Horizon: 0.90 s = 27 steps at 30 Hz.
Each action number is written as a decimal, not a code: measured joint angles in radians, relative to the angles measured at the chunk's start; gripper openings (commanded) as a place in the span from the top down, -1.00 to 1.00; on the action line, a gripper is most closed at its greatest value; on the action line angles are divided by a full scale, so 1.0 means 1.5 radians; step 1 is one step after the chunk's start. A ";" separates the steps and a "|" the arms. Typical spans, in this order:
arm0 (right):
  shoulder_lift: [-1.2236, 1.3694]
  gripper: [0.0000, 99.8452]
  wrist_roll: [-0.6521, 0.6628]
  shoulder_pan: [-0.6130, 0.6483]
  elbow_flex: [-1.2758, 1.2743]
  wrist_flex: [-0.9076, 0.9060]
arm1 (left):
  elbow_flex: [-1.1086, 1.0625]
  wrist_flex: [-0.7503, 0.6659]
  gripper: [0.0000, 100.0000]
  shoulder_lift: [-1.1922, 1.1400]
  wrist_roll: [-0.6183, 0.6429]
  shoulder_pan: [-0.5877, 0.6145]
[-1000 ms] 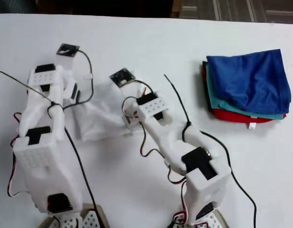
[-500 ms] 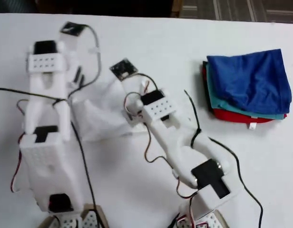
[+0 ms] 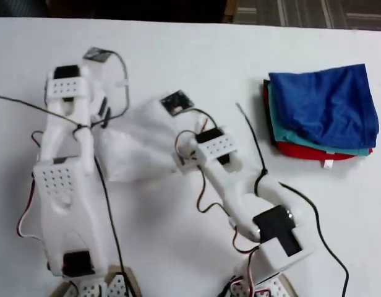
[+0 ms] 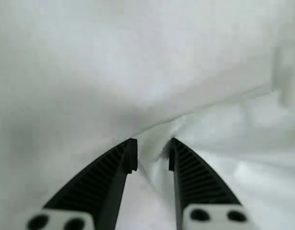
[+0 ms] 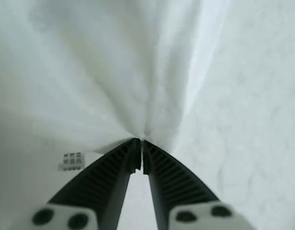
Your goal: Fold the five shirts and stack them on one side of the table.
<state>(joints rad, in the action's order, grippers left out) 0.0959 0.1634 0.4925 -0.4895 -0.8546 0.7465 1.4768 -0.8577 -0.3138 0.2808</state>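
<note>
Right tool [image 5: 140,155], clenched on the crumpled white cloth shirt [image 3: 138,148], has swung toward the folded stack of blue, teal and red shirts [image 3: 323,111]. Left tool [image 4: 152,155] is open over the cloth. Shirt lies on the white desk [image 3: 178,49] between the arms, dragged slightly stackward; fifth fold likely underway.

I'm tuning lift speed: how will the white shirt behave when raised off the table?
Probably floppy: the white shirt gathers into soft pleats where the right gripper pinches it. Likely light, since the cloth looks thin. It may sag and lose its fold, as it already lies rumpled.
</note>
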 measured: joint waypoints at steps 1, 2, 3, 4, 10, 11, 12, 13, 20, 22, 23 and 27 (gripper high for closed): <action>0.000 0.96 0.007 -0.004 0.000 0.001 | 0.017 0.008 0.74 -0.005 0.000 0.003; 0.000 0.96 0.014 -0.005 0.000 0.001 | 0.034 0.019 0.74 -0.008 0.000 0.003; 0.000 0.96 0.020 -0.005 0.000 0.001 | 0.051 0.033 0.74 -0.009 0.000 0.004; 0.000 0.96 0.024 -0.005 0.000 0.001 | 0.068 0.047 0.74 -0.009 0.000 0.003; -0.058 0.96 0.025 -0.010 0.030 -0.035 | 0.193 0.155 0.74 -0.009 0.000 -0.001; -0.076 0.96 0.025 -0.012 0.045 -0.044 | 0.218 0.176 0.74 -0.009 0.000 -0.007; -0.091 0.96 0.025 -0.015 0.059 -0.049 | 0.233 0.187 0.74 -0.008 0.000 -0.011; -0.100 0.96 0.025 -0.016 0.077 -0.052 | 0.241 0.191 0.74 -0.008 -0.001 -0.011; -0.069 0.96 0.025 -0.015 0.229 -0.056 | 0.058 0.195 0.74 0.119 0.000 -0.010; -0.017 0.96 0.025 -0.018 0.282 -0.060 | -0.053 0.190 0.74 0.198 0.000 -0.017; 0.012 0.96 0.025 -0.019 0.311 -0.065 | -0.117 0.177 0.74 0.242 0.000 -0.024; 0.137 0.96 -0.013 -0.016 0.430 -0.086 | -0.381 0.057 0.74 0.430 0.000 -0.056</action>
<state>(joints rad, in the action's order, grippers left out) 0.3015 0.1435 0.4680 0.1550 -0.9835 0.1757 1.5627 -0.2133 -0.3138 0.1964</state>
